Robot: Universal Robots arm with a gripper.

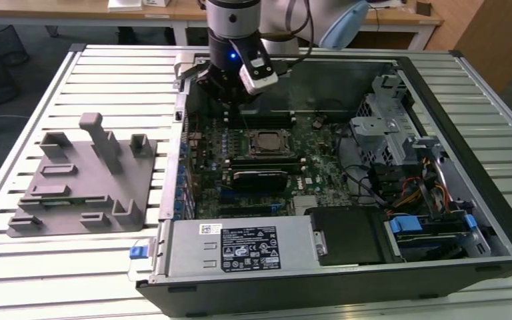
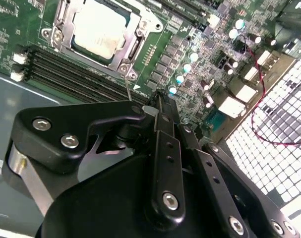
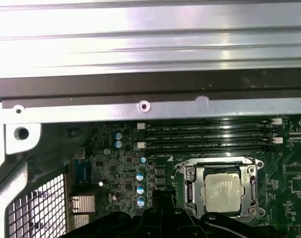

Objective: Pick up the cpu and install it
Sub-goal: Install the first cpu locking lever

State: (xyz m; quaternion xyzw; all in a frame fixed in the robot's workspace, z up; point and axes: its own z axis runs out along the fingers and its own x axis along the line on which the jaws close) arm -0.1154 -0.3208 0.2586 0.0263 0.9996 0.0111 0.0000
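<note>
The cpu (image 1: 265, 142) is a silver-topped square chip lying flat inside the metal-framed socket on the green motherboard; both wrist views show it there (image 2: 100, 29) (image 3: 222, 191). My gripper (image 1: 230, 101) hangs over the back of the open computer case, behind the socket and toward the exterior view's left. In the second wrist view its black fingers (image 2: 158, 101) meet at a point with nothing between them. The gripper (image 3: 162, 198) stands apart from the cpu, beside the socket's corner and above the board.
A grey moulded fixture (image 1: 87, 180) sits on the slatted table at the exterior view's left. Inside the case are memory slots (image 3: 210, 136), a black block (image 1: 258, 178) in front of the socket, a power supply (image 1: 229, 247) and a drive cage (image 1: 389, 133). The case wall (image 3: 150, 84) runs close behind.
</note>
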